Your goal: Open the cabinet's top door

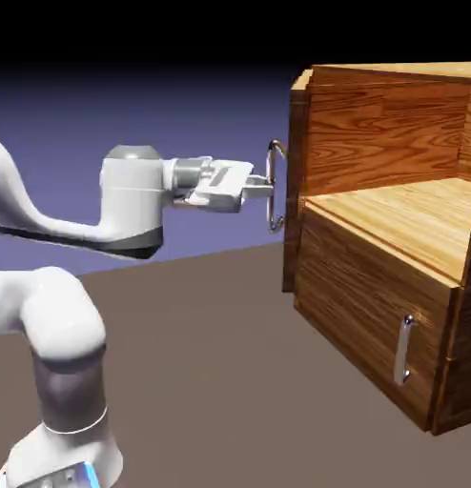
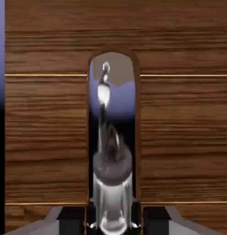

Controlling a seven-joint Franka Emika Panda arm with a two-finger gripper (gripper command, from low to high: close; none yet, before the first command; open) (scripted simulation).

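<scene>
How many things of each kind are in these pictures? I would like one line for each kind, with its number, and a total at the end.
Cabinet: 1
Door panels: 2, the top door swung open edge-on, and the lower panel
Silver handles: 2, the curved handle and the straight handle
Robot gripper: 1, shut on the curved handle
Total: 6

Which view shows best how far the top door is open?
The exterior view. There the top door stands swung out, seen edge-on, and the cabinet shows its bare upper shelf. The gripper is shut on the handle. The hand view shows only wood grain and the handle up close, not the door's angle.
</scene>
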